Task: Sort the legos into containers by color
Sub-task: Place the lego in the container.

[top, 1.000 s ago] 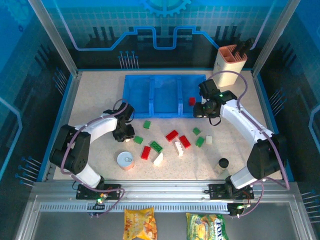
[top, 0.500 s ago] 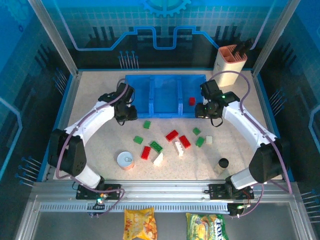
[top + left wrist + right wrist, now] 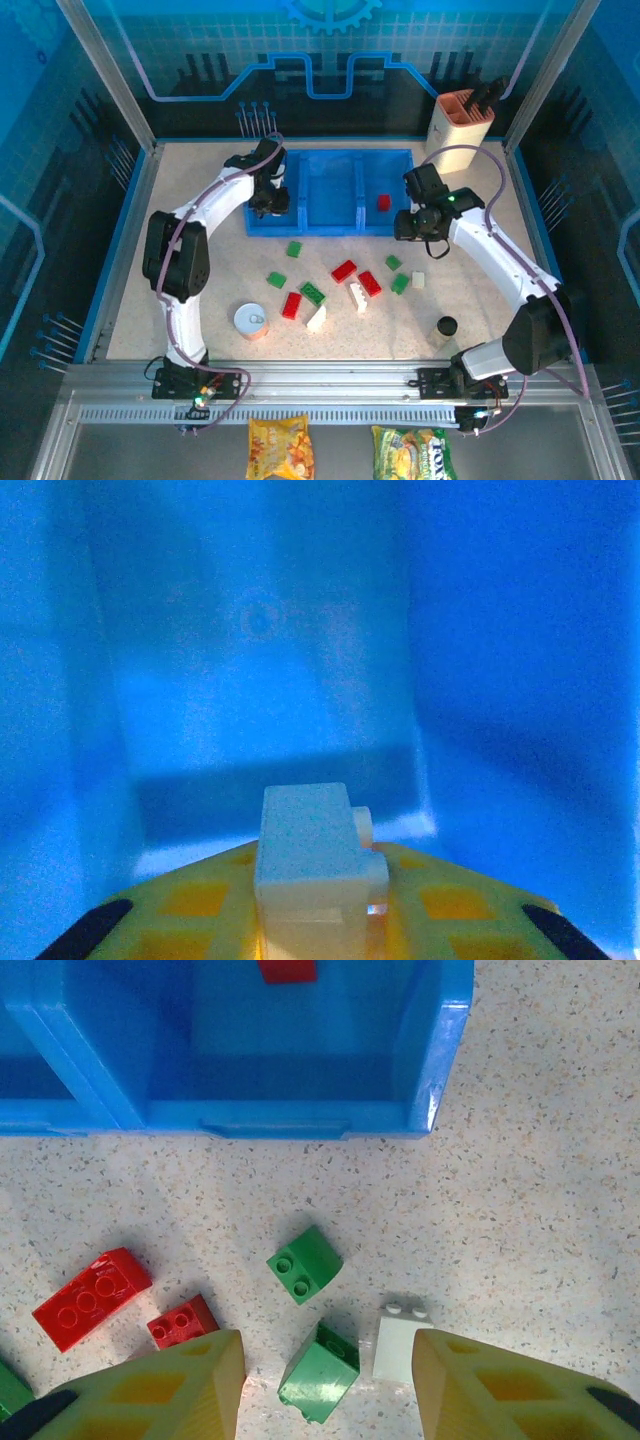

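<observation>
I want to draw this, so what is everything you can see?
red bricks: four, red; three on the table, one in the tray's right compartment
green bricks: five, green, on the table
white bricks: four, white; three on the table, one in the left gripper
tray: one, blue, far middle of table
can: one, silver, near left
bottle: one, black-capped, near right
knife block: one, beige, far right corner
snack bags: two, yellow and green, before the table
left gripper: shut on a white brick, over the tray's left compartment
right gripper: open, above table bricks
</observation>
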Controlling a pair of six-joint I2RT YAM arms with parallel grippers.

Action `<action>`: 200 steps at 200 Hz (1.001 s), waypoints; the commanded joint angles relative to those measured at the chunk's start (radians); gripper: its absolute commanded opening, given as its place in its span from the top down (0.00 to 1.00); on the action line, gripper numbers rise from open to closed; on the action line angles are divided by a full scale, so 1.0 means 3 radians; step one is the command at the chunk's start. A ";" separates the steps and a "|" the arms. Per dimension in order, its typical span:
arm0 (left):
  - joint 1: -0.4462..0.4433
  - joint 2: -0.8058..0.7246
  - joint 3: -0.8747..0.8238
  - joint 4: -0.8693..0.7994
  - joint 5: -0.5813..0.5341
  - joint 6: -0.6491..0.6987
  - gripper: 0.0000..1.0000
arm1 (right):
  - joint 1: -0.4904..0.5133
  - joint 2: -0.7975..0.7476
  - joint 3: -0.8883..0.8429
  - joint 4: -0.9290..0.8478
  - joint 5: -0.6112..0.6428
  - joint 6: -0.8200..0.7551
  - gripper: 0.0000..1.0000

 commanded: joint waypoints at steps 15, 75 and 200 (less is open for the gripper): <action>0.0121 0.0383 0.0424 -0.0126 0.0184 0.0243 0.72 | 0.0047 -0.0084 -0.0065 -0.0115 0.0067 0.0041 0.51; 0.0186 0.0837 0.0828 -0.0231 0.0196 0.0302 0.72 | 0.0047 -0.0108 -0.0045 -0.0171 0.0107 0.0041 0.51; 0.0207 0.1071 0.0931 -0.0185 0.0110 0.0256 0.66 | 0.0052 -0.0170 -0.0056 -0.0224 0.0098 0.0034 0.51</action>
